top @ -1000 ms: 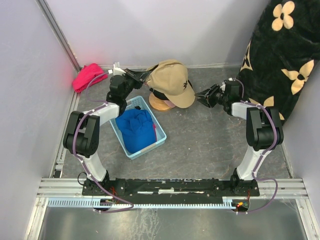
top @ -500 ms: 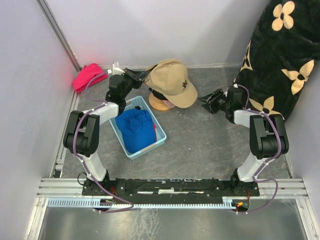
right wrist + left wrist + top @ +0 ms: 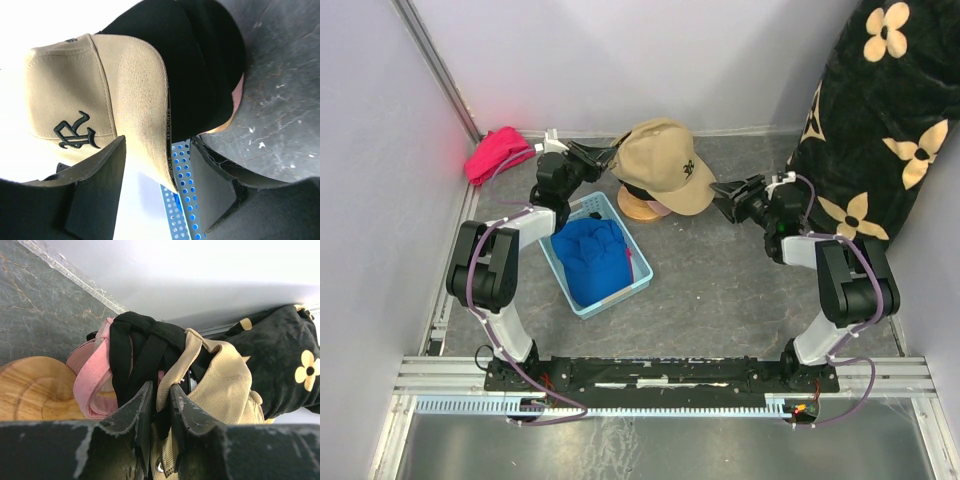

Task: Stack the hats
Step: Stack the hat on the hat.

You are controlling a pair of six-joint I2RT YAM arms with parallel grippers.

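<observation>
- Tan cap [image 3: 665,165] tops black caps [image 3: 145,347] and a pink cap [image 3: 92,385] on the wooden stand [image 3: 638,208], far centre of the table [image 3: 720,290].
- My left jaws stand a narrow slit apart at its back strap; I cannot tell whether they pinch it.
- My right jaws gape wide either side of its brim, holding nothing.
- Blue cap [image 3: 592,258] lies in the basket [image 3: 615,298], near left.
</observation>
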